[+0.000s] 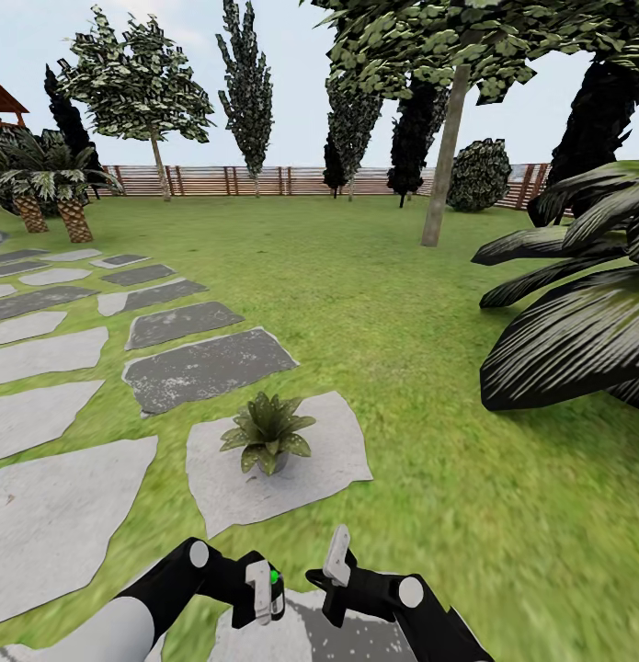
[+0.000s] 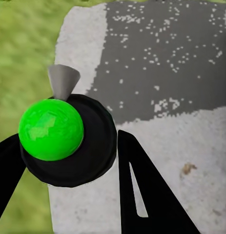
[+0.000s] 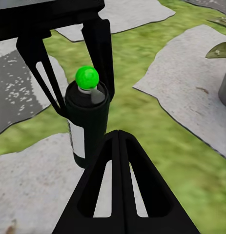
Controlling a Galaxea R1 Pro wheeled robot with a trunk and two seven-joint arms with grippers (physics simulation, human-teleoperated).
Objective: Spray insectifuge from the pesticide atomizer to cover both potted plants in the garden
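One potted plant (image 1: pixel 267 432), a low rosette of olive-green leaves, stands on a pale grey stepping stone (image 1: pixel 337 450) just ahead of my arms; its pot edge (image 3: pixel 225 83) shows in the right wrist view. The second potted plant is out of view. The pesticide atomizer (image 2: pixel 69 146) is a black can with a green ball top and a grey nozzle. My left gripper (image 1: pixel 264 588) is shut on it, one finger on each side of the atomizer (image 3: pixel 88 122), holding it upright above a stone. My right gripper (image 1: pixel 337 561) hovers beside it, shut on nothing, its fingertips (image 3: pixel 120 136) meeting.
Grey stepping stones (image 1: pixel 199 368) run off to the left across the lawn. A big dark-leaved shrub (image 1: pixel 576 322) crowds the right side. A thin tree trunk (image 1: pixel 443 175) stands ahead, palms (image 1: pixel 52 198) at far left, and a brown slat fence (image 1: pixel 291 179) closes the back.
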